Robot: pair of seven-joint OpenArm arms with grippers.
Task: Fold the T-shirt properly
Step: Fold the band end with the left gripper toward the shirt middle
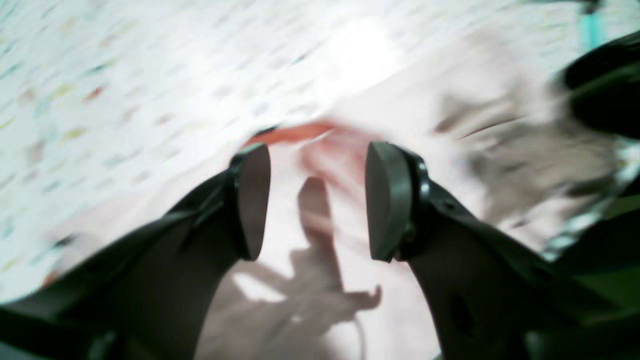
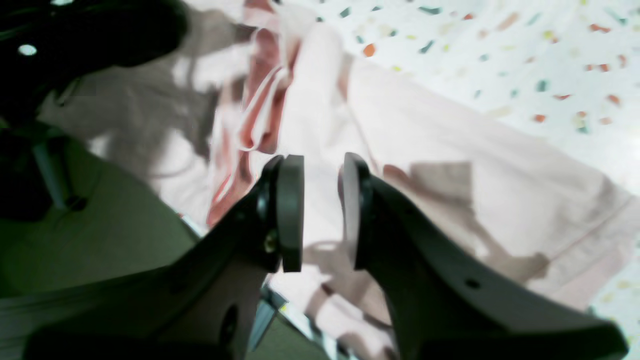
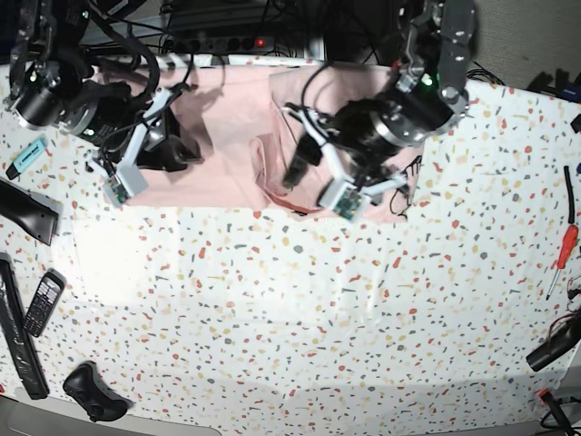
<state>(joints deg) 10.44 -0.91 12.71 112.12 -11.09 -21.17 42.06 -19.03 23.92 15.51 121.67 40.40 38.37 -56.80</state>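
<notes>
The large pale pink cotton T-shirt [image 3: 227,136] lay rumpled at the far edge of the speckled white tabletop [image 3: 300,309]; my left fingers [image 1: 382,200] and right fingers [image 2: 292,210] hung apart, empty; spreading came first, I judged, needing a hem grip.

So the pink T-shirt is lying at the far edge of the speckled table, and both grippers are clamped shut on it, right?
Not quite. The T-shirt does lie at the table's far edge, but both wrist views show the left gripper and right gripper open, with nothing between their pads.
</notes>
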